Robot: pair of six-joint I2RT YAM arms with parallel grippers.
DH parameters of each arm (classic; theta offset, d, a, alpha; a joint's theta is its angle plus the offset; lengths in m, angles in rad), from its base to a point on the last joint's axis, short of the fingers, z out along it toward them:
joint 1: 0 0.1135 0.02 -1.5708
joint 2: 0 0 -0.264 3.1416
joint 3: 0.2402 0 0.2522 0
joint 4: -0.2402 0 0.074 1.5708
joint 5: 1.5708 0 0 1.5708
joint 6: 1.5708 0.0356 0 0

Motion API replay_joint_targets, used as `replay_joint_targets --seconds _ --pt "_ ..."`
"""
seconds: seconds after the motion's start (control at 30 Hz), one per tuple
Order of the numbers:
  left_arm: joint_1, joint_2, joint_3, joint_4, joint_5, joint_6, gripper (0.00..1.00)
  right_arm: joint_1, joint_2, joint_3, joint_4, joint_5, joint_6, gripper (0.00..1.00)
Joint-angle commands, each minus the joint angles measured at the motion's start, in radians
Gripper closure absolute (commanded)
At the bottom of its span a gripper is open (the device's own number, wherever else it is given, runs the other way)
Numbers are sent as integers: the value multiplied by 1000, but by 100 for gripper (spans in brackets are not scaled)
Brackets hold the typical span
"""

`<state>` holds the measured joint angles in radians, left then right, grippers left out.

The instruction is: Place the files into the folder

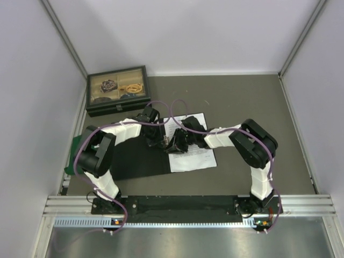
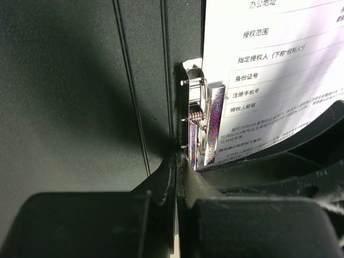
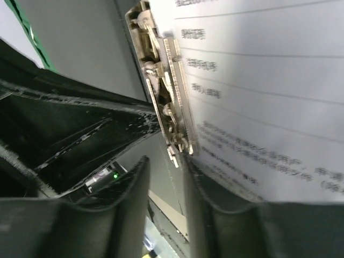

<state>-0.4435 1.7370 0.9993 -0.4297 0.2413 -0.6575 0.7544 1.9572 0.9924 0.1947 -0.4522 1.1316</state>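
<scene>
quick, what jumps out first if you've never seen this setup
The left hand and right hand meet mid-table at the shiny metal clip of the open folder, which is black inside. A printed sheet lies on the folder's right half, its edge against the clip. At the back left stands a black glass-lidded box.

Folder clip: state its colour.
The clip is shiny silver metal, clearest in the left wrist view.
</scene>
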Motion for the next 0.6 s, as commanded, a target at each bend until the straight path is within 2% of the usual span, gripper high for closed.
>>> replay_joint_targets --seconds 0.0,0.3,0.57 --pt "-18 65 21 5 1 -1 100 -15 -37 -20 -135 101 -101 63" --pt "-67 125 96 16 22 -34 99 -61 -170 -89 -153 110 -145 45" --pt "-98 222 182 43 72 -89 98 -105 -326 -101 -306 151 -257 32"
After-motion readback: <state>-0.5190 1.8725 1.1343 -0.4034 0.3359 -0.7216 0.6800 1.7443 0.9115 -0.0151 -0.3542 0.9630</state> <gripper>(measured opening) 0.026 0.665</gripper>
